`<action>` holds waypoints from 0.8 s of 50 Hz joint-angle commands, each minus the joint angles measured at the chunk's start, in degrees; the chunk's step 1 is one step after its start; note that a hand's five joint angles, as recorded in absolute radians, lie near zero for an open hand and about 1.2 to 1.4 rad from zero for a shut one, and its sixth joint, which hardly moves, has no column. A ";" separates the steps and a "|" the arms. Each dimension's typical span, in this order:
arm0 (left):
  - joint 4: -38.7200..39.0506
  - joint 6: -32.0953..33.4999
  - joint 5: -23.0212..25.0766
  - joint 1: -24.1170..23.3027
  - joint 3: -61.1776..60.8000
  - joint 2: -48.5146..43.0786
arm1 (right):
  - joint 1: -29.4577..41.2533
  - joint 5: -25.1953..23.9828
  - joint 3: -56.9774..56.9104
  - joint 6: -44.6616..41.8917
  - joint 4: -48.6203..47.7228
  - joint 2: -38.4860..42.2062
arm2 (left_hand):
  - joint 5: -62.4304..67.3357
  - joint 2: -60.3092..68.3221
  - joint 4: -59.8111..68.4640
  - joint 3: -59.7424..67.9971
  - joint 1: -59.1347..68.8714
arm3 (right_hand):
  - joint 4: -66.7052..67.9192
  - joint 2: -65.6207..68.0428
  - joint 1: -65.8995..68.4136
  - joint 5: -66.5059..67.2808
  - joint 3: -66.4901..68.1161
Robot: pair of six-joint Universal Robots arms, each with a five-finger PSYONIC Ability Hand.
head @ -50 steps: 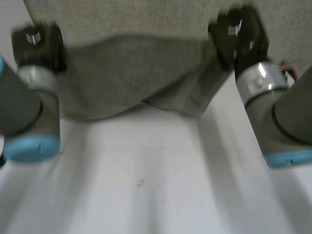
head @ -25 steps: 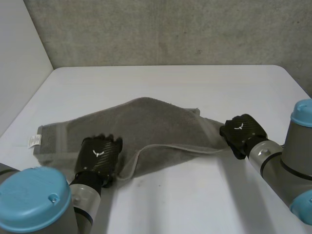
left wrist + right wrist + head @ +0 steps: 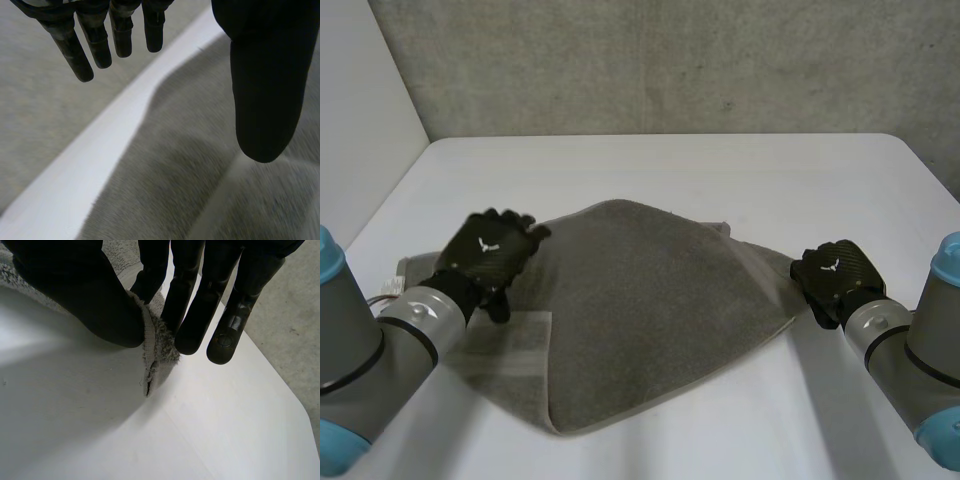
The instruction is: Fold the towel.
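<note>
The towel (image 3: 650,300) lies with 1 rough fold on the bench (image 3: 670,165). The left robot hand (image 3: 490,250) is open and empty; the right robot hand (image 3: 835,278) pinches the towel's right corner. I think more folding is left.

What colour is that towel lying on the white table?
The towel is plain grey; the head view shows it best.

This is looking like a robot lab or test room: a left arm (image 3: 365,350) and a right arm (image 3: 920,345), grey with light-blue caps, are reaching over a plain white table (image 3: 670,165) that is standing against a rough grey wall (image 3: 670,60) (concrete or felt, hard to tell), a white panel (image 3: 360,110) is closing off one side, and a grey towel (image 3: 650,300) is lying on the table
</note>
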 commanded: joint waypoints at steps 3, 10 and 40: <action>-8.36 13.94 13.09 5.27 1.96 -8.78 | 0.01 -0.27 0.44 -0.15 0.15 0.32 | 7.28 7.21 7.19 7.28 7.23 | 11.76 11.76 1.26 12.93 11.89; -8.45 17.38 14.60 5.54 1.79 -11.68 | 0.10 -0.35 0.61 -0.15 0.15 0.41 | 11.84 11.78 11.75 11.85 11.80 | 11.76 11.76 1.26 12.93 11.89; -5.73 17.47 13.98 5.54 3.46 -13.80 | 0.28 -0.27 0.88 -0.33 0.24 0.76 | 31.20 31.13 31.11 31.20 31.15 | 11.76 11.76 1.26 12.93 11.89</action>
